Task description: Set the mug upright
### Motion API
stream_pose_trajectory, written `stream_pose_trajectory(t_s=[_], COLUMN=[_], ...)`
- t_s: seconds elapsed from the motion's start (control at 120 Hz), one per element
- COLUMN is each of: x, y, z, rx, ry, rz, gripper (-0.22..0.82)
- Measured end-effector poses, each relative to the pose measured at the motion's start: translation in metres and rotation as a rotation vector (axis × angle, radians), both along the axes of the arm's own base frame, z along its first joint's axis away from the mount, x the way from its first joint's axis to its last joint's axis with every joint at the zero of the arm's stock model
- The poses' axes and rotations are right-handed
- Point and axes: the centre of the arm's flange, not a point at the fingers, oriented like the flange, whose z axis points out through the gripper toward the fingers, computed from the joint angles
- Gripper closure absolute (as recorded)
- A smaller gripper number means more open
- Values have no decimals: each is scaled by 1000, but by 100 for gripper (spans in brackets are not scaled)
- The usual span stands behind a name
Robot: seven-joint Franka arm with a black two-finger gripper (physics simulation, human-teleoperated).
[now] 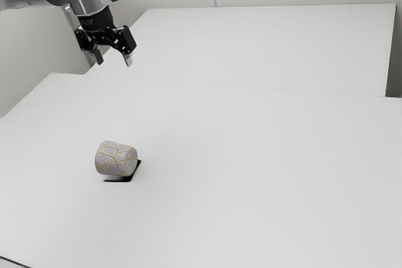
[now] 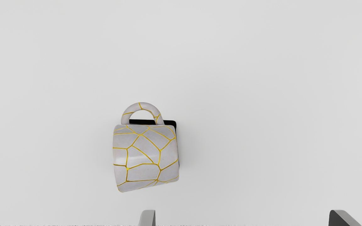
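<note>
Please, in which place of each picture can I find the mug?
Exterior view: the mug lies on its side on the table, toward the exterior view's left, lower in the picture than the open gripper.
Wrist view: it lies beyond the fingertips, much nearer one finger than the other, its handle visible.
Shared landmark: the black patch showing from behind the mug.

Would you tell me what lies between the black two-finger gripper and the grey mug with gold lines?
Nothing but air and bare white tabletop lies between the raised gripper and the tipped mug, as the exterior view shows.
</note>
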Motion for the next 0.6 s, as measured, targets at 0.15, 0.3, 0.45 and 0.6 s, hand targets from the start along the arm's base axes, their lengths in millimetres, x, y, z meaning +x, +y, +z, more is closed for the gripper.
stream_pose_trajectory(t_s=[0.15, 0.3, 0.45, 0.6], x=[-1, -1, -8, -16], y=[8, 9, 2, -8], z=[0, -4, -21, -48], rx=[-6, -8, -27, -81], ry=[3, 12, 48, 93], rz=[27, 37, 42, 59], gripper=[0, 0, 0, 0])
